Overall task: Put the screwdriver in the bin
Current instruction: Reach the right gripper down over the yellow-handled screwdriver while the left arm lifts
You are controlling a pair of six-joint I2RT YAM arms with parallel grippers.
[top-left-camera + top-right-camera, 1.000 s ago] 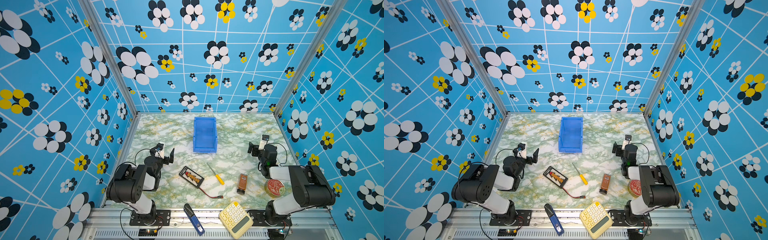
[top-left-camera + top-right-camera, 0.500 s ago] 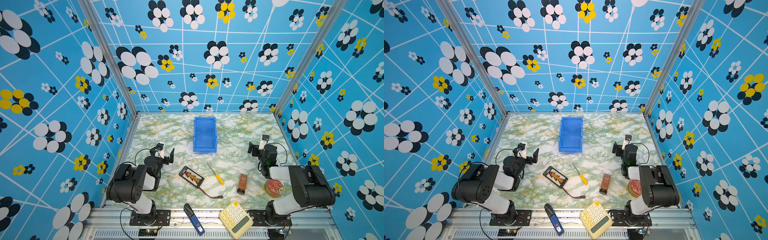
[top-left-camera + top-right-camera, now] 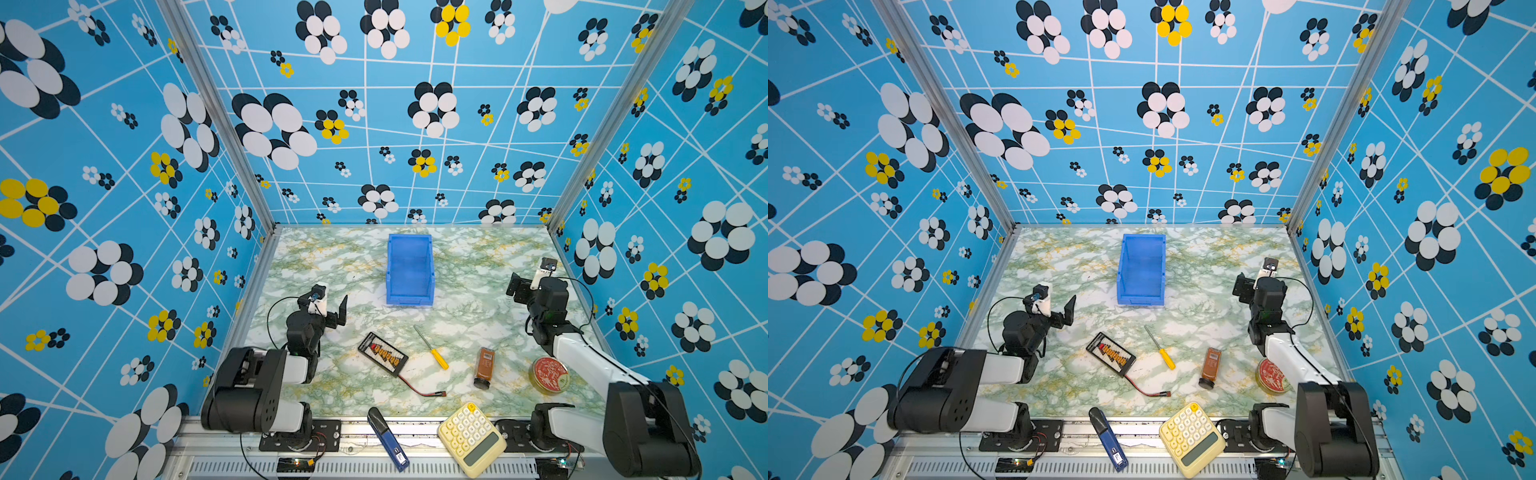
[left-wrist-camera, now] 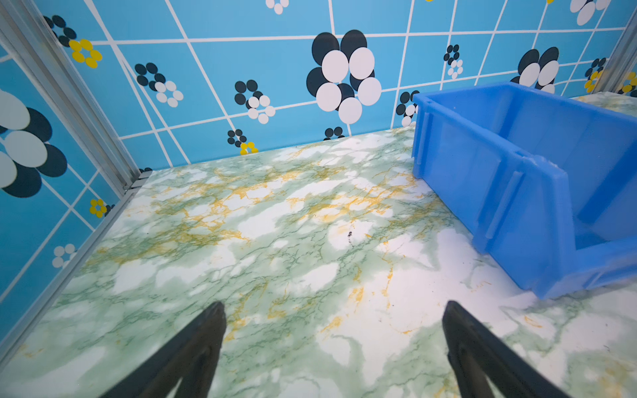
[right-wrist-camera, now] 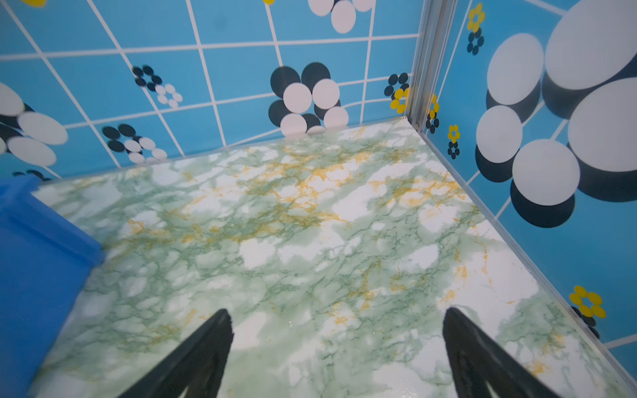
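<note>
The screwdriver, with a yellow handle and thin silver shaft, lies flat on the marble table, front of centre. Behind it stands the blue bin, open-topped and with nothing in it; both wrist views catch it too: bin and bin. My left gripper hovers open over bare table, left of the bin. Right of the bin, my right gripper is also open above bare table. Neither one touches anything.
A black battery board with a red wire lies left of the screwdriver. To its right are a brown bottle on its side and a red round tin. A yellow calculator and a dark-blue pen-like tool rest at the front rail.
</note>
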